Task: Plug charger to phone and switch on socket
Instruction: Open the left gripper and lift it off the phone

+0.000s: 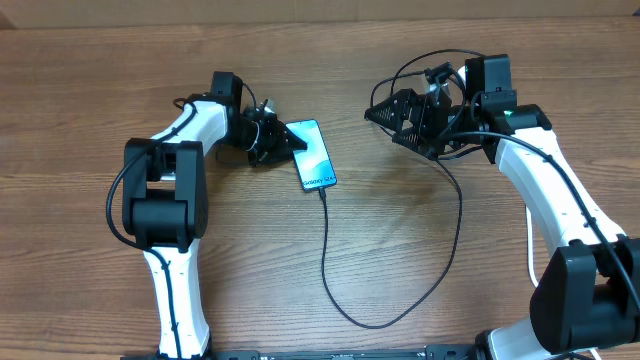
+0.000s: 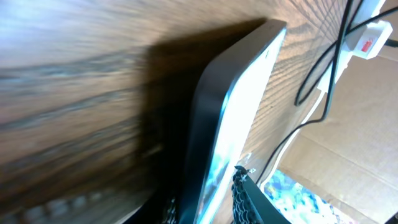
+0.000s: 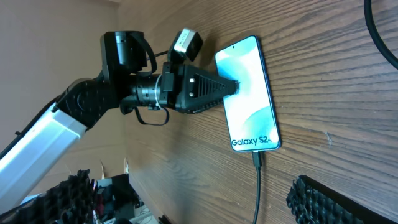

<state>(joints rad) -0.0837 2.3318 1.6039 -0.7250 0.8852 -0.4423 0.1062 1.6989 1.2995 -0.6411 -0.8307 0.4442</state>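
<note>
The phone (image 1: 315, 155) lies on the wooden table with its blue-white screen up; it also shows in the right wrist view (image 3: 249, 87). My left gripper (image 1: 272, 135) is opening at the phone's far end, and the phone's edge (image 2: 236, 112) runs between its fingers (image 2: 208, 205). The charger cable (image 1: 330, 270) has its black tip in the phone's near end (image 3: 257, 158), loops toward the table front and rises to the right arm. My right gripper (image 1: 397, 125) is open and empty, right of the phone, with its fingers wide apart (image 3: 205, 199). The socket (image 2: 368, 38) shows only in the left wrist view.
The left arm (image 3: 93, 102) reaches in from the left of the phone. Black cables (image 2: 323, 68) hang by the socket. A cardboard wall (image 1: 300, 8) runs along the table's far edge. Bare wooden tabletop (image 1: 400, 230) lies inside the cable loop.
</note>
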